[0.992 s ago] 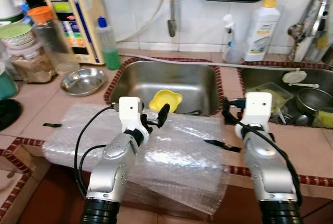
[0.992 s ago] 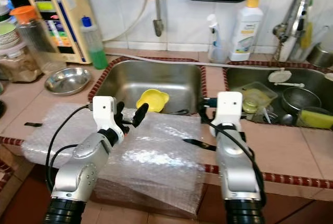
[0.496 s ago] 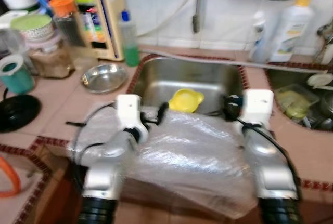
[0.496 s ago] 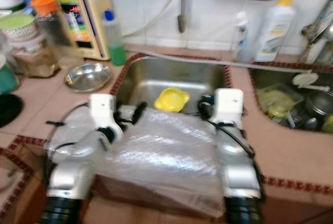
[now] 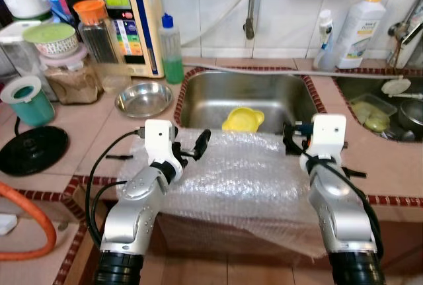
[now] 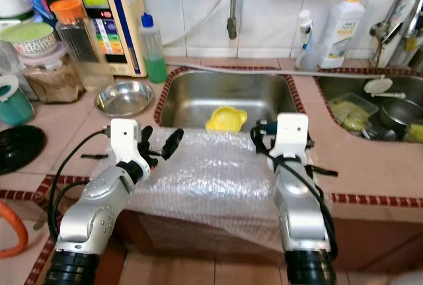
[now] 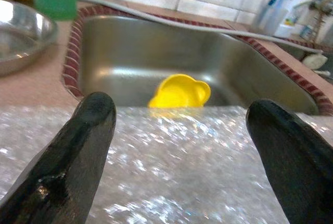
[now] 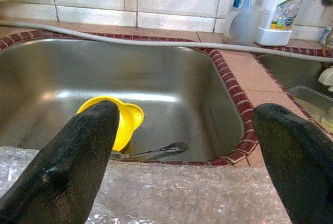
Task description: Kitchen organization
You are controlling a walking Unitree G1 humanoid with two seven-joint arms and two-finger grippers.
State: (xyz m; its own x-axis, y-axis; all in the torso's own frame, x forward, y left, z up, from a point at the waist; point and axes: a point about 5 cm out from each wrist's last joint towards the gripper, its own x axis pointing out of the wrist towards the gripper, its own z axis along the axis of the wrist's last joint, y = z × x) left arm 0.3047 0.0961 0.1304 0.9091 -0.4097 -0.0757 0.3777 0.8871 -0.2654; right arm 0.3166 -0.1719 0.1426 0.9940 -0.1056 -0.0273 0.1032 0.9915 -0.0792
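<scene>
both arms reach forward over a sheet of bubble wrap (image 5: 231,179) that drapes across the counter (image 5: 79,126) edge and hangs down the front. the left gripper (image 5: 188,151) hovers low above the wrap with its fingers spread wide, nothing between them; the right gripper (image 8: 187,172) sits at the wrap's far edge, its fingers likewise spread and empty. just beyond both grippers lies the steel sink (image 5: 244,96), and in it, ahead of the left gripper and slightly toward the right one, a yellow cup (image 5: 243,119) rests on the basin floor with a spoon (image 8: 156,151) lying beside it. a steel bowl (image 5: 143,98) stands on the counter out past the left gripper, with a green bottle (image 5: 171,50) and jars behind it. the likely target is the yellow cup. the risks look plain: the wrap is loose and slick, so a gripper dragging across it could pull the whole sheet into the sink or off the counter front. reaching down for the cup, a finger could clip the sink rim, and a shallow pinch on the cup's thin, smooth wall may let it skid away on the wet steel.
</scene>
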